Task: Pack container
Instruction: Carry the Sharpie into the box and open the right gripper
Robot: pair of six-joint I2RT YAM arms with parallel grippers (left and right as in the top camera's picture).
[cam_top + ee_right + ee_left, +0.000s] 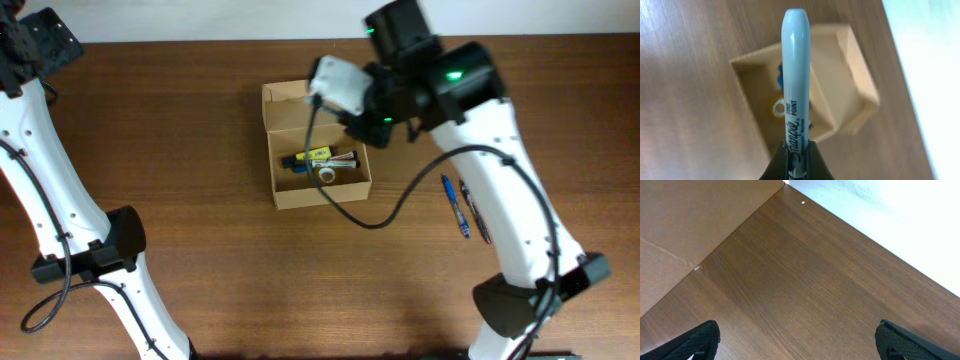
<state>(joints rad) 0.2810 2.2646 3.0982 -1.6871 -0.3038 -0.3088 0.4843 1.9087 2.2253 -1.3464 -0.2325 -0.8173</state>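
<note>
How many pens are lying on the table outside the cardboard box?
2. A blue pen and a darker pen lie side by side, right of the box; the right arm may hide more.

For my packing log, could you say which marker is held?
The grey-barrelled Sharpie, clamped in the right gripper above the container; the other markers lie inside it.

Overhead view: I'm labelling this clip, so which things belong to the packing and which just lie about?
Job: container; marker in the right tool; items already inside.
Lying about: pens, perhaps next to be packed; left tool, open and idle.
</note>
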